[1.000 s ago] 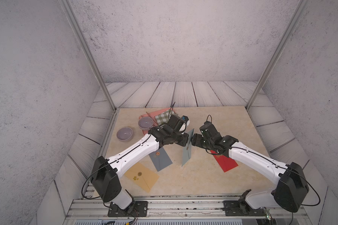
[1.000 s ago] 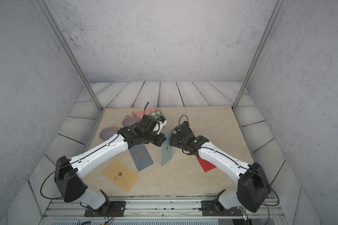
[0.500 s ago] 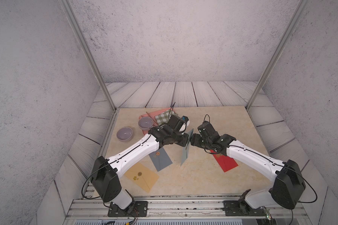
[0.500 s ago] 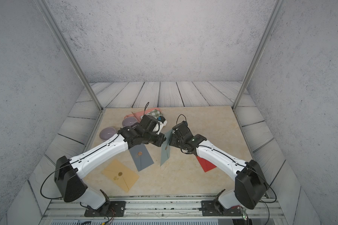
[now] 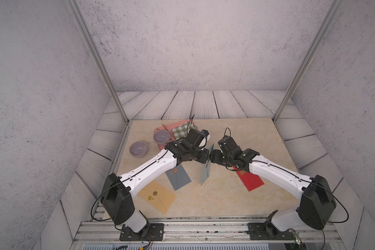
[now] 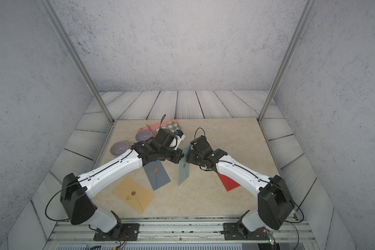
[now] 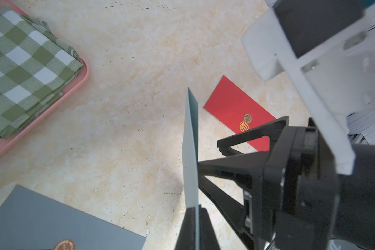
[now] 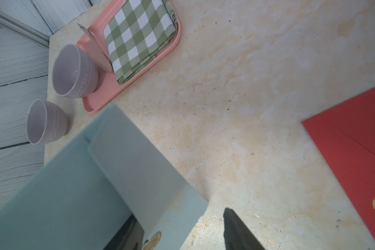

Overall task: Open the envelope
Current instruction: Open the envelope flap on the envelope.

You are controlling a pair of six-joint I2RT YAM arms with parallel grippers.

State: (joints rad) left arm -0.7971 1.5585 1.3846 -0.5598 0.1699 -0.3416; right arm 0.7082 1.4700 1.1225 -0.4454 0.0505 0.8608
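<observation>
The teal envelope [image 5: 206, 171] is held on edge, nearly upright, just on the robot's side of the pink tray [image 8: 108, 88]. Its lower corner is clear of the worktop [image 5: 225, 194]. The left tool [image 5: 206, 157] is clamped together on the envelope's upper part. The right tool [image 5: 212, 157] is set against the opposite face with its jaws apart, and nothing is gripped by it.

The step in hand is judged to be catching the flap [image 8: 136, 168]. It would be done well if one finger were slid under the flap's free edge beside the round seal [image 8: 152, 239]. The other finger would be kept outside, and the jaws closed only once paper lies between them. The flap would then be peeled away while the left clamp is kept firm, so that the envelope is not twisted out. A pinch on flap and body together is to be avoided.

In both top views the envelope is seen at a slant, and the seal and part of the flap are in view. In the right wrist view the sealed face is shown, with one of the right tool's fingers [image 8: 126, 233] lying along the flap's edge. Whether it is under the flap cannot be told. Only in the left wrist view is the envelope shown edge-on, with a right fingertip touching it. There the red envelope [image 7: 236, 110] is seen flat, beyond the teal envelope from the pink tray.
</observation>
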